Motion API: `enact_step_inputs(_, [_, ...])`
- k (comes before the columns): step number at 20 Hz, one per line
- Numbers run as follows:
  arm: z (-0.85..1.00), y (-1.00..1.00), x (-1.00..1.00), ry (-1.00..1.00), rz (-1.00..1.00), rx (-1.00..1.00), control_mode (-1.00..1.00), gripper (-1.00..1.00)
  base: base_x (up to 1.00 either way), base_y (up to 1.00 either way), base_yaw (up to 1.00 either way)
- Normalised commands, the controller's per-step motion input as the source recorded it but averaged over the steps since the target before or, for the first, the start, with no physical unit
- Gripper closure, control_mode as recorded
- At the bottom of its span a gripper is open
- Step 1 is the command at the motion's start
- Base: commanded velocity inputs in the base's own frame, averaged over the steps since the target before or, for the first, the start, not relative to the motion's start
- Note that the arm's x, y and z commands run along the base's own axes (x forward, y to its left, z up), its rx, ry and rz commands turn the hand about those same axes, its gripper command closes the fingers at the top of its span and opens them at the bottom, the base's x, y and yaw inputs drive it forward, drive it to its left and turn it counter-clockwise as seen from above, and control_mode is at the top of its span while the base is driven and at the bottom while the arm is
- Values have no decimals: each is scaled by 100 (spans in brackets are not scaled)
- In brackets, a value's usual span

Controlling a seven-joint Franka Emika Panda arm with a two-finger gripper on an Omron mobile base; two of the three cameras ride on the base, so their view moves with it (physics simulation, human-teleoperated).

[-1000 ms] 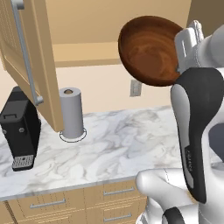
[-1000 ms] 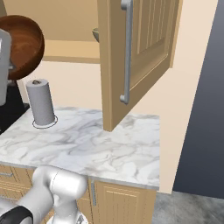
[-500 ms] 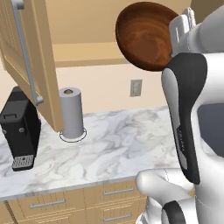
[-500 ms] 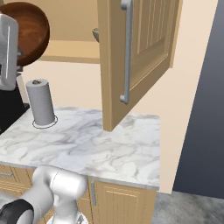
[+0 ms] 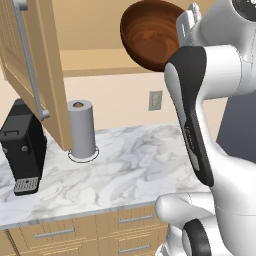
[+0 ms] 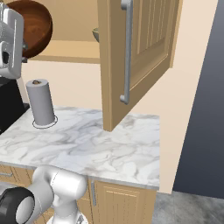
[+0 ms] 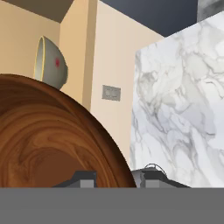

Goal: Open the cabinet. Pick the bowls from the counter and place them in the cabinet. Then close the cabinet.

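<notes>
My gripper is shut on the rim of the dark reddish-brown wooden bowl, one dark fingertip outside the rim and the other inside. The bowl hangs tilted, high above the counter, in front of the open cabinet. In the right base view the bowl is at the cabinet's opening, level with its floor. The pale beige bowl stands inside the cabinet, its edge peeking past the right door. Both doors stand open, the left door swung out.
A grey paper towel roll stands on the counter below the cabinet. A black coffee machine sits at the far left. A wall outlet is behind the arm. Drawers lie under the marble slab.
The arm has lifted the wooden bowl higher and carried it toward the cabinet opening. Nothing else has moved.
</notes>
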Motion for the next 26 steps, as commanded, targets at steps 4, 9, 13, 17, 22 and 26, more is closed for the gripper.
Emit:
enact_step_inputs(4, [-24,31,64,-4,0,0,-100,100,0,0,0])
enact_step_inputs(9, [-22,34,71,-6,0,1,-100,100,0,0,0])
enact_step_inputs(13, [-18,21,72,-7,0,1,-100,100,0,0,0])
enact_step_inputs(17, [0,13,79,0,0,0,-100,100,0,0,0])
enact_step_inputs(22, [0,13,69,0,0,0,-100,100,0,0,0])
enact_step_inputs(26, [0,13,64,8,0,0,-100,100,0,0,0])
